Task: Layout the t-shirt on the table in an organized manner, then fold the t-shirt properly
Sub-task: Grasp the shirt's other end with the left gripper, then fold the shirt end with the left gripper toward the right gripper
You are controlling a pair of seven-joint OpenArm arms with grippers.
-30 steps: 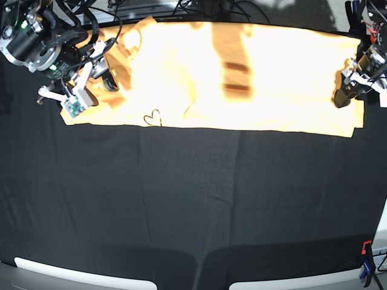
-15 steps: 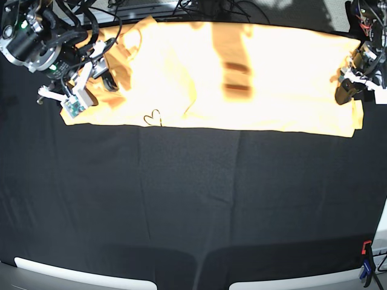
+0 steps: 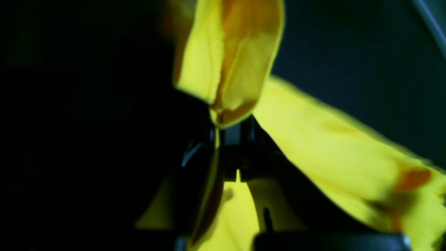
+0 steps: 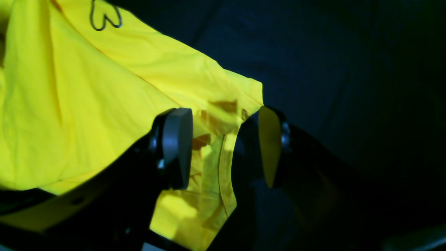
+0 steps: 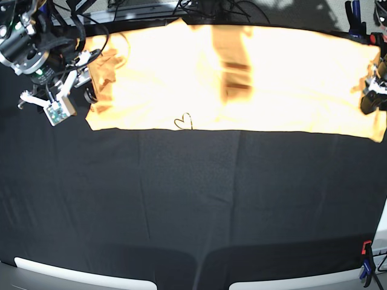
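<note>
The pale yellow-orange t-shirt lies stretched in a wide band along the far side of the black-draped table. A small black heart outline marks its near edge. My left gripper is at the shirt's right end in the base view. In the left wrist view it is shut on a pinched fold of the shirt. My right gripper is at the shirt's left end. In the right wrist view it is open, jaws wide apart over a shirt corner.
Cables run along the table's far edge. Clamps stand at the far right corner. A red and blue clamp sits at the near right edge. White strips line the near edge.
The shirt has slid to the right in the base view, drawn by my left gripper. My right arm has moved left, and the shirt's left end lies flatter.
</note>
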